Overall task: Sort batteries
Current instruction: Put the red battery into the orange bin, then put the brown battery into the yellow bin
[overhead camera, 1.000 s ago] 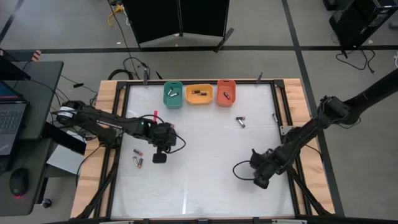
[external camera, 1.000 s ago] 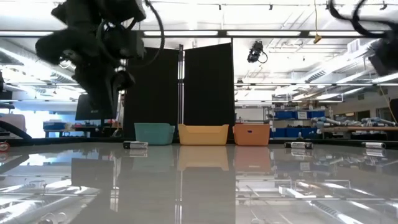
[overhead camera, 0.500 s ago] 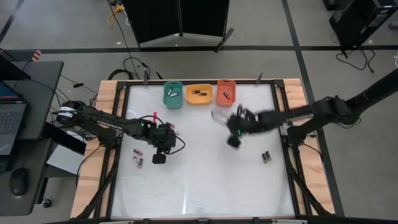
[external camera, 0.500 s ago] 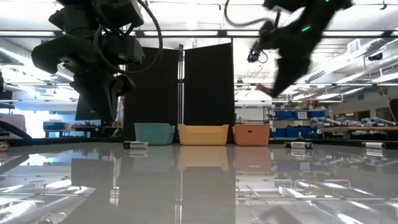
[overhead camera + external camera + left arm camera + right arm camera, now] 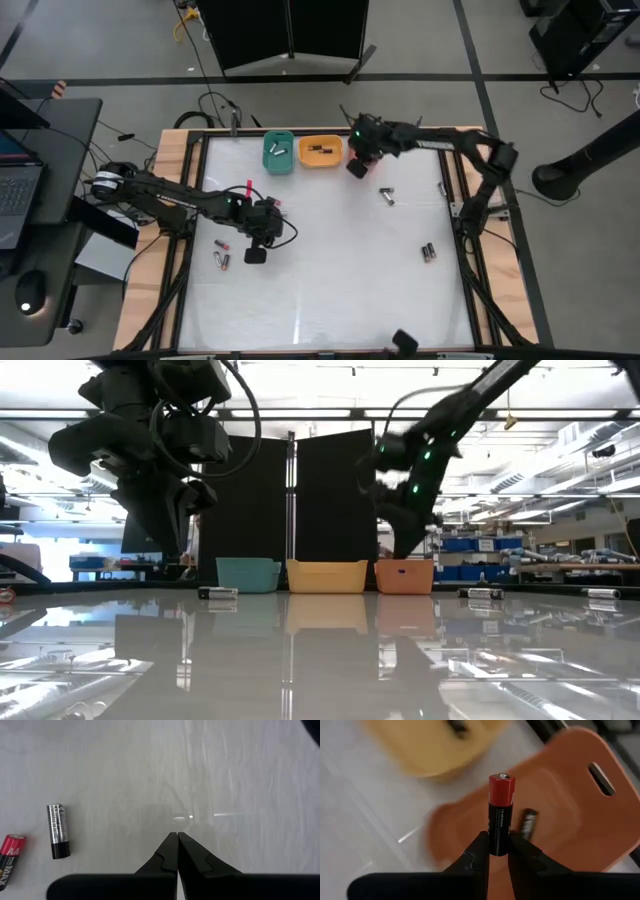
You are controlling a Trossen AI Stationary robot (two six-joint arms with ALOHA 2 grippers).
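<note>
Fingers of my right gripper [image 5: 498, 851] pinch a black cylindrical battery with a red cap [image 5: 500, 814], held upright over the red-orange plastic tray [image 5: 580, 795] at the upper middle of the overhead picture, where another dark battery [image 5: 528, 823] lies inside. My left gripper [image 5: 177, 851] hangs at the left centre of the white table [image 5: 330, 270], its fingers pressed together on nothing. A silver-and-black battery [image 5: 58, 837] and a red AA cell [image 5: 9, 865] lie near it. Two more pairs of batteries [image 5: 386, 195] [image 5: 428, 252] rest on the right half.
</note>
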